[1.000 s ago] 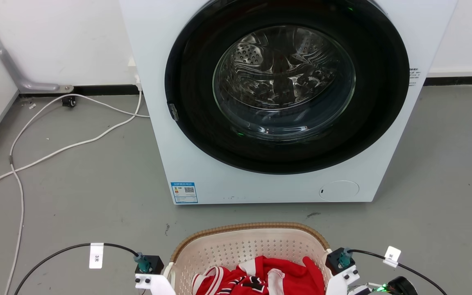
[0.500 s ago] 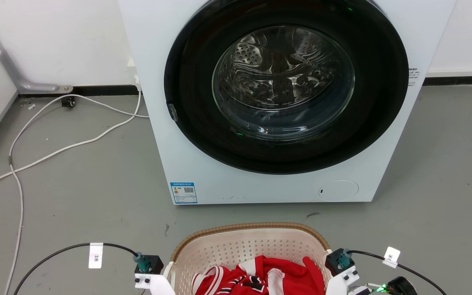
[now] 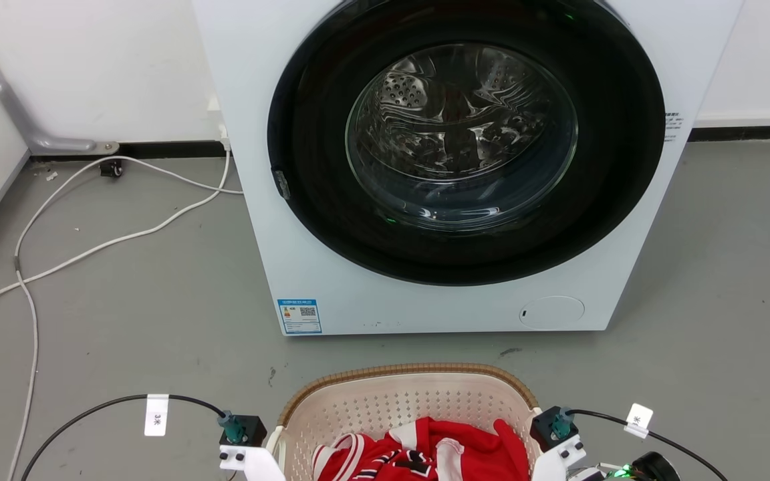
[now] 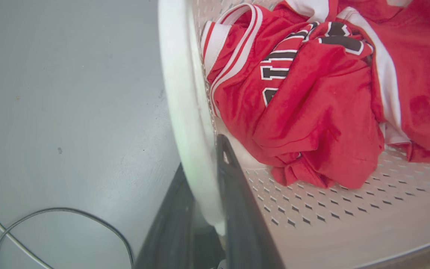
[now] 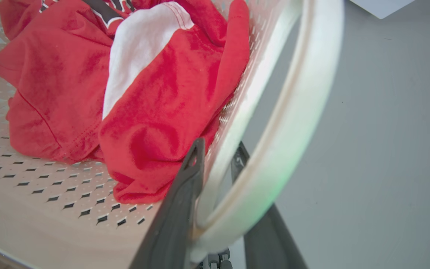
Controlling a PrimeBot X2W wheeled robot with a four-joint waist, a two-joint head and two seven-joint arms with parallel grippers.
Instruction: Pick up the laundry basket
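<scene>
Little to log. Your head view has crept a touch over the last second. The washing machine (image 3: 438, 167) now sits slightly lower in the frame, and its blue label (image 3: 300, 316) and bottom edge have dropped with it. The small caster (image 3: 109, 170) by the wall has slid a hair down and left. Read that as the camera shifting, not the machine. The strip of grey floor (image 3: 158, 300) between the machine's foot and the brown rim of the laundry basket (image 3: 406, 401) looks a shade thinner than before.
</scene>
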